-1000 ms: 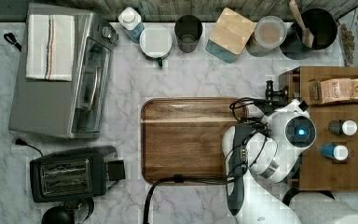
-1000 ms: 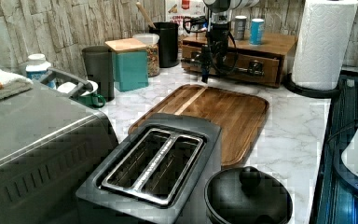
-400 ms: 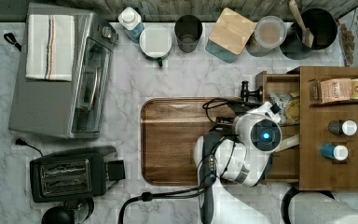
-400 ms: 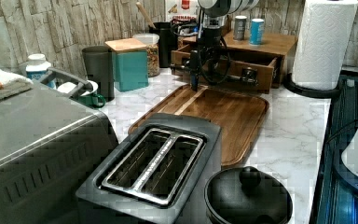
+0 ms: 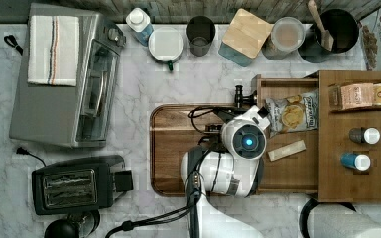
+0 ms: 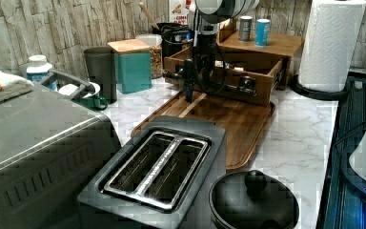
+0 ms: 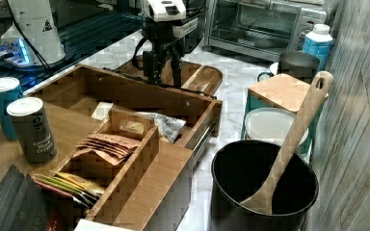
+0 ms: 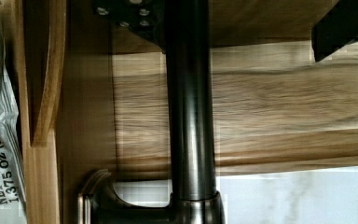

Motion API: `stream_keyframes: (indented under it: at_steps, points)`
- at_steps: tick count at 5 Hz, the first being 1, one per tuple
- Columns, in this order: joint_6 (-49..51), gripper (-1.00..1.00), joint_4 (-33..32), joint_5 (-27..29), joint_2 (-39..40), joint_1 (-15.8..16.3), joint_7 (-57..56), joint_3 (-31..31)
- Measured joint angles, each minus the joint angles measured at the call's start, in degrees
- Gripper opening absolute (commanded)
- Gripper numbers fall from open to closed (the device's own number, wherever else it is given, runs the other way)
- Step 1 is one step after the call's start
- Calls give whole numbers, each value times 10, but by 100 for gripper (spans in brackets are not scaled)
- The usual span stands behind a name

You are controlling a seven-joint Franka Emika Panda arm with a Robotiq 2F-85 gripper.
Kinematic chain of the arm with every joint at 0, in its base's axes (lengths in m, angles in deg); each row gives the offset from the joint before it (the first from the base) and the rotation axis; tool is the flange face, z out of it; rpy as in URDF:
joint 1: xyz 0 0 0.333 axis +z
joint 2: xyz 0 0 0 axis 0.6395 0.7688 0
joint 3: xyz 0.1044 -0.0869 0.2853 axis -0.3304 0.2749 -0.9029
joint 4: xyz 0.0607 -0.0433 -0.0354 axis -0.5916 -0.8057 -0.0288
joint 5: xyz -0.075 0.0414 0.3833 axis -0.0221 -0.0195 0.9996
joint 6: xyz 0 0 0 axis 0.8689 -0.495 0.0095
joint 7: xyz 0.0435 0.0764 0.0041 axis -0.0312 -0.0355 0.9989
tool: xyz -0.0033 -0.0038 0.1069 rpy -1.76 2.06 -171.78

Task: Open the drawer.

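One drawer (image 5: 287,134) stands pulled out over the cutting board (image 5: 178,148) (snack bag inside); gripper (image 6: 189,88) fingers open at its bar handle (image 8: 190,116).

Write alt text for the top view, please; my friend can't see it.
A white robot arm reaches over a wooden cutting board to a pulled-out wooden drawer holding a chip bag, on a marble counter.

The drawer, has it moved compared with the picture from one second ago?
Yes. The drawer has slid out of the cabinet toward the top view's left, over the cutting board; its chip bag is now exposed.
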Motion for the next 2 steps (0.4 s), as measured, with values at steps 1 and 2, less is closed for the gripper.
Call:
stream_keyframes:
  at_steps: [1,2]
  points:
    - [2,100,-4,-22,-3,18,20,1]
    - [3,100,-3,-51,-3,21,64,2]
